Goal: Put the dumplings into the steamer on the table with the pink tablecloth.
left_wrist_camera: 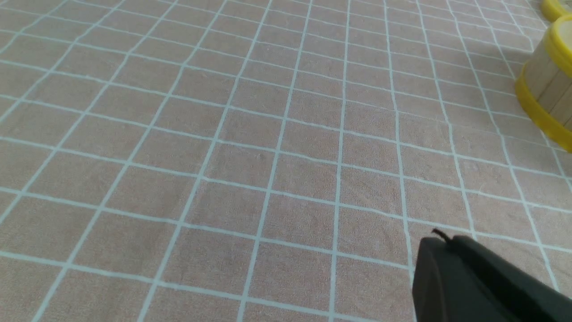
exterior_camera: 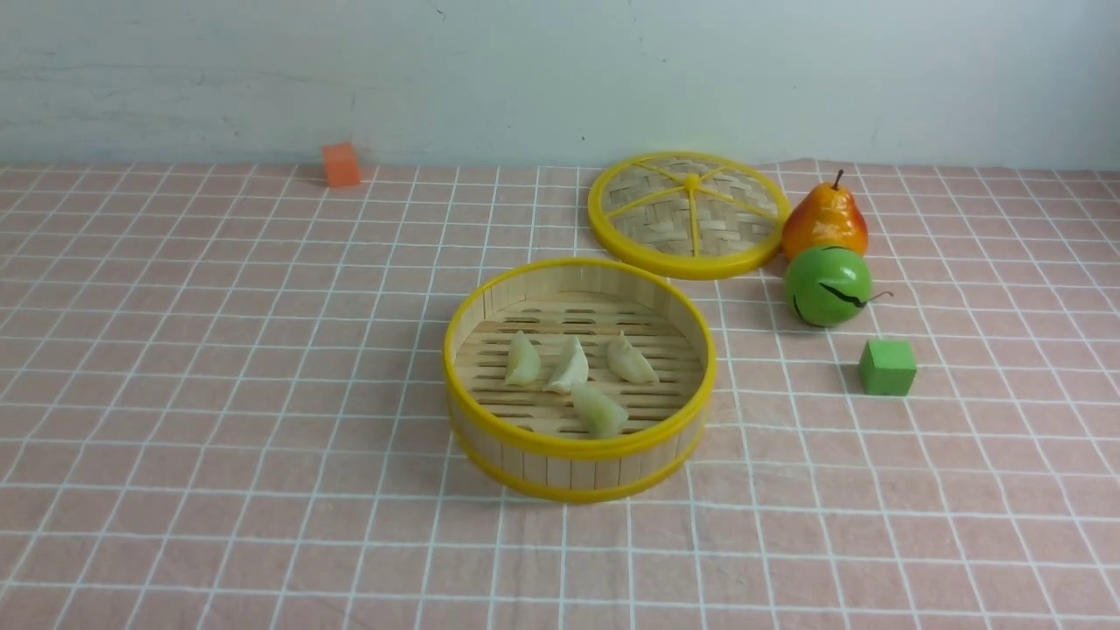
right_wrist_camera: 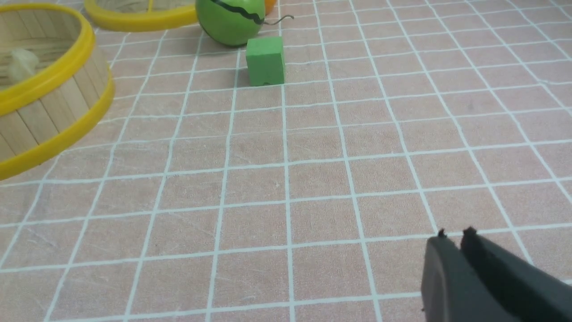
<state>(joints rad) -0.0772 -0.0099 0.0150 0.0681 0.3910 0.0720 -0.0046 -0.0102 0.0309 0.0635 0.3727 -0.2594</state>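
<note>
The steamer [exterior_camera: 579,444], a round bamboo basket with yellow rims, stands in the middle of the pink tablecloth [exterior_camera: 219,367]. Several pale dumplings [exterior_camera: 570,366] lie on its slatted floor. Neither arm shows in the front view. My left gripper [left_wrist_camera: 440,239] is shut and empty above bare cloth, with the steamer's wall [left_wrist_camera: 547,85] off to one side. My right gripper [right_wrist_camera: 453,236] is shut and empty above bare cloth; the steamer [right_wrist_camera: 49,112] shows there with one dumpling [right_wrist_camera: 22,62] inside.
The flat woven lid [exterior_camera: 689,213] lies behind the steamer. A pear [exterior_camera: 824,219], a green ball [exterior_camera: 827,285] and a green cube [exterior_camera: 887,367] sit at the right. An orange cube [exterior_camera: 340,164] is at the far left by the wall.
</note>
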